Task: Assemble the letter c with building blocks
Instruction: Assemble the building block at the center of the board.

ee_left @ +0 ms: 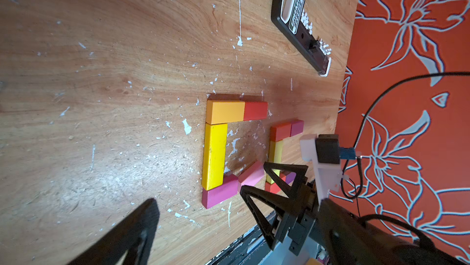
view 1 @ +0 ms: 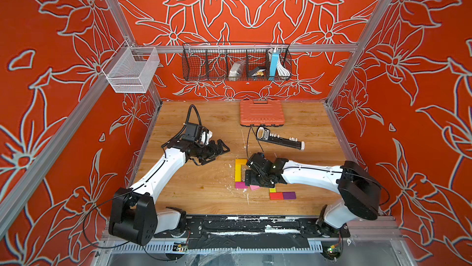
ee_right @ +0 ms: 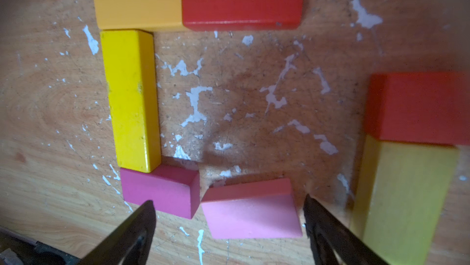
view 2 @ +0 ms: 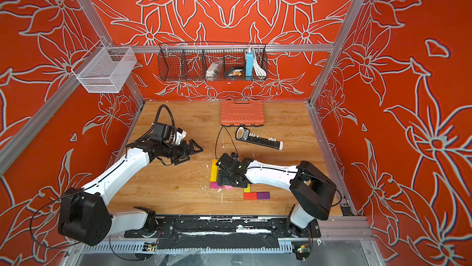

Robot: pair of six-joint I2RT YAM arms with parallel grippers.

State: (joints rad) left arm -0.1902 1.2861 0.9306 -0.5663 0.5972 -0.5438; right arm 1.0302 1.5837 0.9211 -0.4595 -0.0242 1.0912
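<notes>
**Pink block lies askew at the C's lower arm**

In a top view, the building blocks (view 1: 239,172) are seen mid-table (view 1: 194,190) beneath the right gripper (view 1: 251,179). The left gripper (view 1: 217,151) is held wide, empty, well apart.

In the left wrist view, the blocks look like smooth painted wood, judged light, stiff and somewhat slippery.

In the right wrist view, the pink block (ee_right: 251,213) lies skewed between wide-spread jaws, ungripped. Its short flat sides are best pinched.

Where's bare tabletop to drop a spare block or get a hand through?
Widest bare wood: between the left arm and the yellow block. Also between the orange case and the left gripper, and right of the black bar. Crowded: around the right gripper, open over the pink block, with the red block and purple block close by.
</notes>
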